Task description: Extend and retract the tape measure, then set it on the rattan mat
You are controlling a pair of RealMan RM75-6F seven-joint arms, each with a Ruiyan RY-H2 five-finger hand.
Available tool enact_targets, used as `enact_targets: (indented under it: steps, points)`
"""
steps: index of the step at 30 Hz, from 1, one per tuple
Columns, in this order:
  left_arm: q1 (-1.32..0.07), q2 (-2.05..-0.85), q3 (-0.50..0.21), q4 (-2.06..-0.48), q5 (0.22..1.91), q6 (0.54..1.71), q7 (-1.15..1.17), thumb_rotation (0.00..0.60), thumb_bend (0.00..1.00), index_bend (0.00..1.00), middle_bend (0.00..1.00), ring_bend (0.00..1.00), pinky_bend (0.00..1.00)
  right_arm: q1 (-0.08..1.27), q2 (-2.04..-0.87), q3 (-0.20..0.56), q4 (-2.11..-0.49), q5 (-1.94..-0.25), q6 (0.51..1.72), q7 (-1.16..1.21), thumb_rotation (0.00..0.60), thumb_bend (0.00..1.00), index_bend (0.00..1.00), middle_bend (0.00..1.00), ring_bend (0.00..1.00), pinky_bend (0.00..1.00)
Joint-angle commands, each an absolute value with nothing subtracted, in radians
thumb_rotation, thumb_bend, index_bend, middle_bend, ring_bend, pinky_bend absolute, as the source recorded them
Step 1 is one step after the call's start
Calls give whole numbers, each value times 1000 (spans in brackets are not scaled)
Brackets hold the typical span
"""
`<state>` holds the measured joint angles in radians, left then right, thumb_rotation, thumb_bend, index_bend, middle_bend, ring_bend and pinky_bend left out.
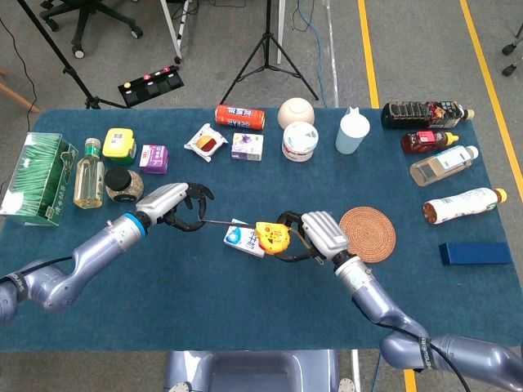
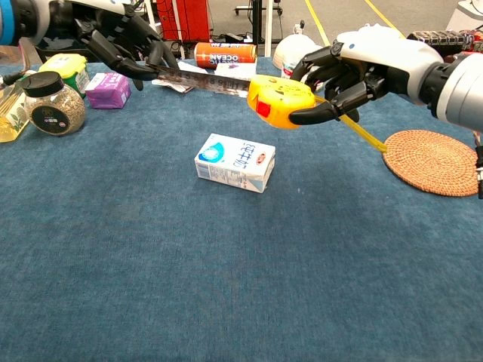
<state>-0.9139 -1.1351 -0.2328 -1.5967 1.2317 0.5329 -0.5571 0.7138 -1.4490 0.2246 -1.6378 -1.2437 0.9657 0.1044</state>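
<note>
Right hand grips the yellow tape measure by its case, fingers wrapped over the top and thumb underneath, holding it in the air above the middle of the table. Left hand pinches the tip of the blade, which runs taut between the two hands — the case is braced on one side so the other hand has something to pull against, and that looks like the extending part of the task. Both sit clear of the cloth, so the blade hangs free over the small white milk carton lying below it.

From the head view the blade shows only as a thin dark line; the chest view shows its printed face and a yellow strap trailing from the case toward the rattan mat. The head view alone makes the layout plain — the mat lies just beside the right hand, toward the table's right edge, with nothing on it, so the setting-down is not yet done
</note>
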Motion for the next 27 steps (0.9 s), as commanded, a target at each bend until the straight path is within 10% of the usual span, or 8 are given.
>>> enact_targets:
  steps: [1, 27]
  points:
    - [-882, -1106, -228, -1599, 1269, 548, -602, 600, 396, 649, 265, 167, 361, 708, -1440, 218, -1642, -1248, 967, 100, 408, 274, 515, 499, 654, 685]
    - [-771, -982, -136, -1495, 1490, 627, -945, 600, 399, 652, 266, 167, 362, 664, -1391, 195, -1654, -1281, 990, 139, 407, 275, 520, 503, 663, 692]
